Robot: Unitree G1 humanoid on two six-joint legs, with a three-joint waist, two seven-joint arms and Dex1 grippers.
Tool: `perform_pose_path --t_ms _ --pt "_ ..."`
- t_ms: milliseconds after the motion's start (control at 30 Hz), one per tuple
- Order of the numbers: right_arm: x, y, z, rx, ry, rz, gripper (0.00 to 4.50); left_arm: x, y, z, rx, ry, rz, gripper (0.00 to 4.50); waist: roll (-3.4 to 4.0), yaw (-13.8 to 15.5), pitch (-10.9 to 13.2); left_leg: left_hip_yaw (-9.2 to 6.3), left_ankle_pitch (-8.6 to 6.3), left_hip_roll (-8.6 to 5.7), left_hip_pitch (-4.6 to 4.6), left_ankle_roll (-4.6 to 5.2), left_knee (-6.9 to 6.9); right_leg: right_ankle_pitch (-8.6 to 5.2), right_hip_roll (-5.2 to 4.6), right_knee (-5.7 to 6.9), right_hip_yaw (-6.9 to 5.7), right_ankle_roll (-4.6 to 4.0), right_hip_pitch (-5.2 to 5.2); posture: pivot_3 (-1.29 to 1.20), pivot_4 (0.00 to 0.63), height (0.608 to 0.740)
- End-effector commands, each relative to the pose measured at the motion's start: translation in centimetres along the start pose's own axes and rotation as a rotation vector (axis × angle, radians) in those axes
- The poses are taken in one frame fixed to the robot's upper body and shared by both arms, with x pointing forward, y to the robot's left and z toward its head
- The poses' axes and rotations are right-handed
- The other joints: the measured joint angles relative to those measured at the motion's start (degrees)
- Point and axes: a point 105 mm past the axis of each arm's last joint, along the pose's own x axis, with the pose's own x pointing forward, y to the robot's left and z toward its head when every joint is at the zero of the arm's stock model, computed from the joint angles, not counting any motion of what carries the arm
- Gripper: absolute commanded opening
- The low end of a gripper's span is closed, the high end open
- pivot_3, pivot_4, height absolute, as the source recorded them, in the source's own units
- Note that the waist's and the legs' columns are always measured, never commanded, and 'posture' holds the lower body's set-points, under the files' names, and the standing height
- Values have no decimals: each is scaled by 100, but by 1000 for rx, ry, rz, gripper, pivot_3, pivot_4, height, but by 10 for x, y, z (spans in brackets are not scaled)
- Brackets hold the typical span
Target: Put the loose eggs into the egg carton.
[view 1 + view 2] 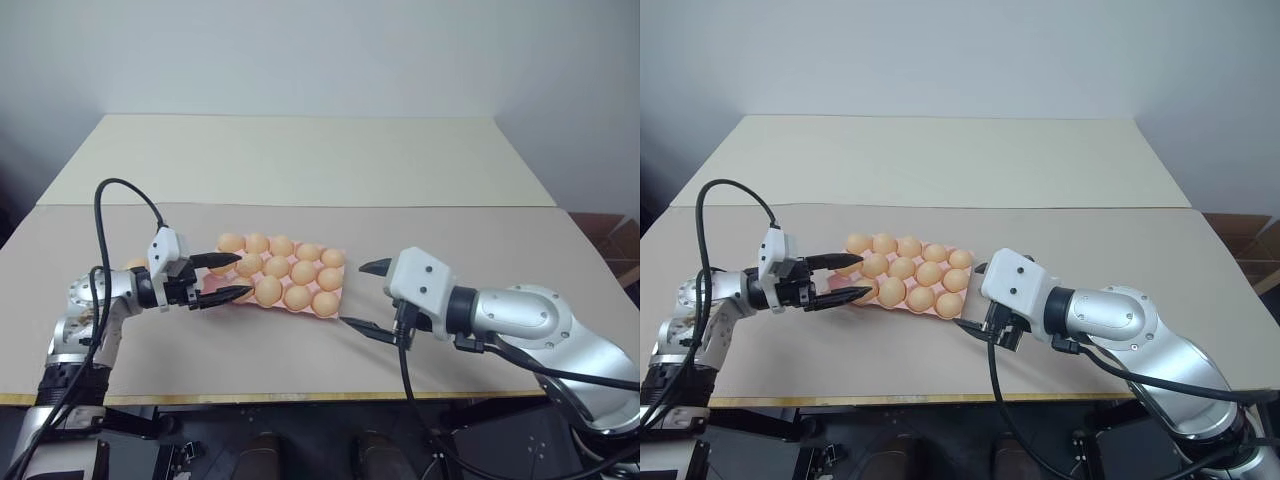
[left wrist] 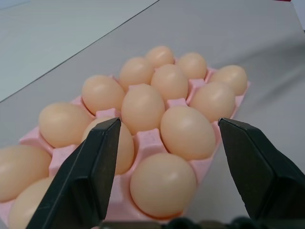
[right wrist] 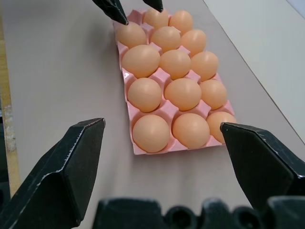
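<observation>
On the brown table [image 1: 300,345], near its middle, lies the pink egg carton [image 1: 341,259] with tan eggs [image 1: 298,296] sitting in its cups in three rows; the cup at its front left corner is empty. At the carton's left end the left gripper [image 1: 229,276] reaches in level, its two black fingers [image 2: 90,167] spread apart, one on each side of the end eggs, with nothing clamped between them. From the left wrist view the eggs sit just ahead of the fingertips, in the gap. Off the carton's right end, apart from it, the right gripper [image 1: 364,297] hangs above the table with its jaws wide and empty, pointing toward the carton. A lighter tabletop [image 1: 300,150] lies behind the brown one.
</observation>
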Motion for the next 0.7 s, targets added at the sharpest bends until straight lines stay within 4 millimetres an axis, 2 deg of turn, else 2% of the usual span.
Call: perform_pose_path --t_ms 33,267,400,433,500,567,700 --pt "-6 -4 10 -43 -35 -9 4500 -32 1 16 70 13 63 3533 1 -8 0 -9 0 1 0 0 0 0 -1 1 3 0 -3 0 150 740" --pt "-6 0 21 -54 -100 70 4500 -90 -13 3 63 179 245 3533 2 28 1 -22 0 5 9 0 -1 0 -7 0 0 0 6 0 150 740" --pt "-2 1 24 -67 -124 112 4500 -120 -17 -1 55 240 430 3533 1 42 1 -22 0 8 7 0 -1 0 -7 -4 -2 0 6 0 150 740" --pt "-1 0 24 -70 -128 120 4500 -124 -15 -1 53 241 484 3533 1 59 1 -23 0 7 8 0 -1 0 -9 -4 -3 0 7 0 150 740" --pt "1 0 24 -72 -136 138 4500 -133 -5 3 61 215 633 3890 1 87 1 -26 0 4 9 0 -1 0 -11 -4 -9 0 12 0 150 740" --pt "4 0 24 -76 -141 154 4500 -139 -4 6 79 213 696 4406 -2 85 -1 -27 0 4 16 -1 0 0 -11 -4 -8 0 20 0 150 740" --pt "7 0 25 -90 -149 189 4500 -146 -4 1 78 260 802 4457 -2 53 -1 -26 0 2 13 -1 -1 0 -11 -7 -6 0 17 0 150 740"
